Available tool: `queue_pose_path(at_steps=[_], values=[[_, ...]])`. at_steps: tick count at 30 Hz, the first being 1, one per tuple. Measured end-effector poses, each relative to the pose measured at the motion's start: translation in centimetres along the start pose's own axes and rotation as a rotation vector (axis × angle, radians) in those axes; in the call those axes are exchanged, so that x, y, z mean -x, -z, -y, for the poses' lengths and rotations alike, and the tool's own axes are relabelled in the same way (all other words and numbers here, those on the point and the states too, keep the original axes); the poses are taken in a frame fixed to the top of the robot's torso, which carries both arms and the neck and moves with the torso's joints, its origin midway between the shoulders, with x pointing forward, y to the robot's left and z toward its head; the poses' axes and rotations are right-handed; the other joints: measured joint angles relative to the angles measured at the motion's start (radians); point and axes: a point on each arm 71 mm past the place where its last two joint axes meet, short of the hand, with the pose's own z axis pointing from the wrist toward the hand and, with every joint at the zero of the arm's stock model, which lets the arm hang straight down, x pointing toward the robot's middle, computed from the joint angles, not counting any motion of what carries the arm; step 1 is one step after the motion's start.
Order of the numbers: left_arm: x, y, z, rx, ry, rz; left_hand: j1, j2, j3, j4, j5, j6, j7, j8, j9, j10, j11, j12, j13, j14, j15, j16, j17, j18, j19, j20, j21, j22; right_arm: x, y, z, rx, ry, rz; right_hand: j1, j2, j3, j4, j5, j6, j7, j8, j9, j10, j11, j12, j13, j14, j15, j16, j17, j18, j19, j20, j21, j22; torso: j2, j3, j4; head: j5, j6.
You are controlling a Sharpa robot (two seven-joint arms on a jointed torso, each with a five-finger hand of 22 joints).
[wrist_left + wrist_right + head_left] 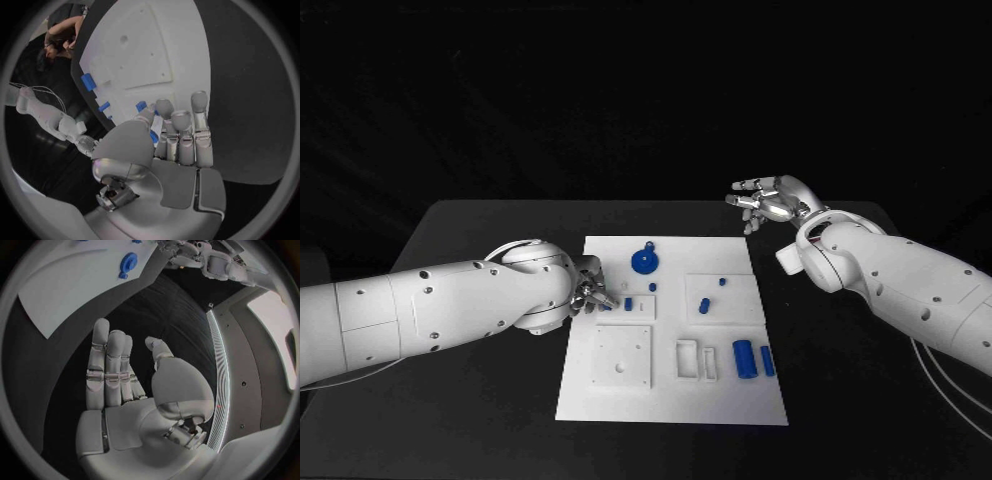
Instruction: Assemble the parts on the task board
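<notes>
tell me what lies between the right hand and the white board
Nothing: in the head view only bare black table separates the right hand from the white board.

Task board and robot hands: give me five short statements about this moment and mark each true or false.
1. The left robot hand is at the left edge of the task board. True.
2. The right robot hand grips a blue part. False: it hangs over the black table beyond the board's far right corner, fingers apart, holding nothing.
3. Two blue cylinders lie side by side near the board's right edge. True.
4. The round blue part lies off the board on the table. False: it lies on the board, near its far edge.
5. The robot hands touch each other. False: they are well apart.
</notes>
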Motion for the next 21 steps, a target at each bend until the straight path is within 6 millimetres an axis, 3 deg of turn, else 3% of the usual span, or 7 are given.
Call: queue_pose_path(at_steps=[10,21], values=[[0.17,-0.38,0.28,0.003,-0.006,-0.003,-0.006,0.005,0.003,0.003,-0.008,-0.002,-0.002,0.007,-0.002,-0.003,0.004,0.0,0.0,-0.002,0.002,-0.004,-0.005,0.0,0.0,0.0,0.0,0.0,-0.07,-0.01,-0.04,0.001,-0.001,-0.001,0.0,0.0,0.003,0.003,0.006,0.0,0.0,0.0,0.0,0.0,0.0,0.0,0.0,0.0,0.0,0.0,0.0,0.0,0.0,0.0,0.0,0.0,0.001,-0.0001,-0.0003,-0.001,-0.001],[0.35,-0.58,0.36,0.008,-0.015,-0.01,-0.038,-0.026,0.009,0.009,-0.008,-0.001,-0.006,-0.003,-0.012,-0.006,0.001,0.0,0.0,-0.005,0.005,-0.008,-0.016,0.0,0.0,0.0,-0.004,0.0,-0.06,-0.01,-0.03,0.001,-0.001,-0.001,0.0,0.0,0.006,0.006,0.006,0.0,0.0,0.0,0.0,0.0,0.0,0.0,0.0,0.0,0.0,0.0,0.0,0.0,0.0,0.0,0.0,-0.001,0.001,0.0006,-0.0006,-0.005,-0.005]])
